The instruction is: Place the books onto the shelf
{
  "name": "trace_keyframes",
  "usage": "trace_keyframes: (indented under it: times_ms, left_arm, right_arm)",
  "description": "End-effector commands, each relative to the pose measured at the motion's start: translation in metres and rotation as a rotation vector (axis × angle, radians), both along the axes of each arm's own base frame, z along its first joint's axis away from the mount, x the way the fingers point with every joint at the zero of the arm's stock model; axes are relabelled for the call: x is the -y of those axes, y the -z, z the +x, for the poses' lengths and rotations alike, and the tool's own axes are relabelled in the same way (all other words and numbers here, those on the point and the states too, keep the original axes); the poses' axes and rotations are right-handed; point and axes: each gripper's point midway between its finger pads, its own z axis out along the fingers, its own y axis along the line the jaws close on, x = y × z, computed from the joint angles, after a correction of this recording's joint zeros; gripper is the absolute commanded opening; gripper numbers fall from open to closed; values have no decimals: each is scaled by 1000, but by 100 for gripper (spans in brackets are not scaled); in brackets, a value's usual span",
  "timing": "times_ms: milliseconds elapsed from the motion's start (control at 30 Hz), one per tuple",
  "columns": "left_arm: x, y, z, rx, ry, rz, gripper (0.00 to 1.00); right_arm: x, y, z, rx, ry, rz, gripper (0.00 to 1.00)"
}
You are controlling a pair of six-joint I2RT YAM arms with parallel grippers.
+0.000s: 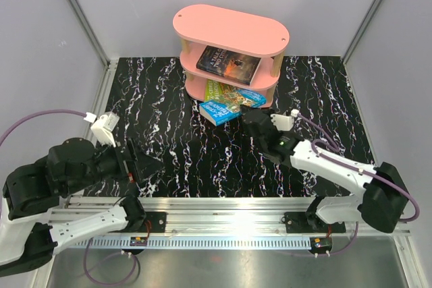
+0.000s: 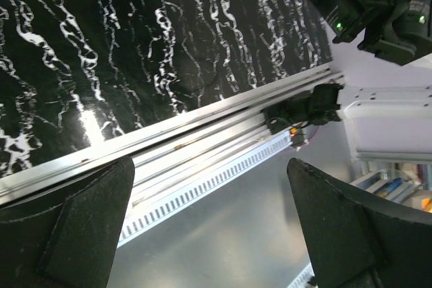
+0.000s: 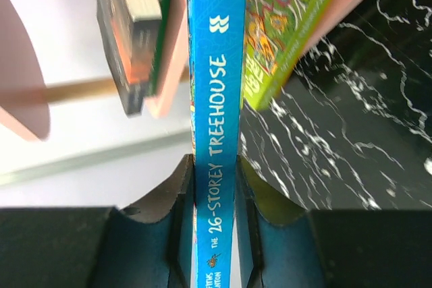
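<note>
right pincer clamped on blue book — title legible only wrist-side, left pincer apart

The black bench carries the pink shelf, with a dark book on its middle tier and a green book on its bottom tier.

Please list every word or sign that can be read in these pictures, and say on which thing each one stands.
"THE 26-STOREY TREEHOUSE": spine of the blue book, gripped by the right fingers.
Green book, cover: lettering cut off, unreadable.
Dark book on the shelf: title "A TALE OF TWO CITIES".
</note>
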Motion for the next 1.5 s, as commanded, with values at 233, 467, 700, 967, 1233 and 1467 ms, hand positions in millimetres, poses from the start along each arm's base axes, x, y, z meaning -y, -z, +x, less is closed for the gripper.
trace_keyframes:
  times_ms: [233, 467, 700, 967, 1233, 1467]
  left_arm:
    - [-25, 43, -15, -88, 24, 195, 99]
    - [-19, 50, -9, -87, 34, 234, 99]
    - [-14, 52, 7, -85, -10, 297, 99]
    - [-15, 61, 14, -122, -57, 369, 99]
    - [-28, 38, 21, -47, -114, 334, 99]
    - [-33, 1, 14, 76, 8, 325, 99]
  right_arm:
    - [1, 3, 41, 180, 259, 267, 0]
    - [-5, 14, 64, 311, 294, 336, 0]
    - [-17, 42, 95, 307, 275, 361, 0]
    - [-2, 63, 126, 266, 296, 354, 0]
    - [-19, 57, 154, 224, 311, 301, 0]
    - [-32, 50, 145, 108, 383, 138, 0]
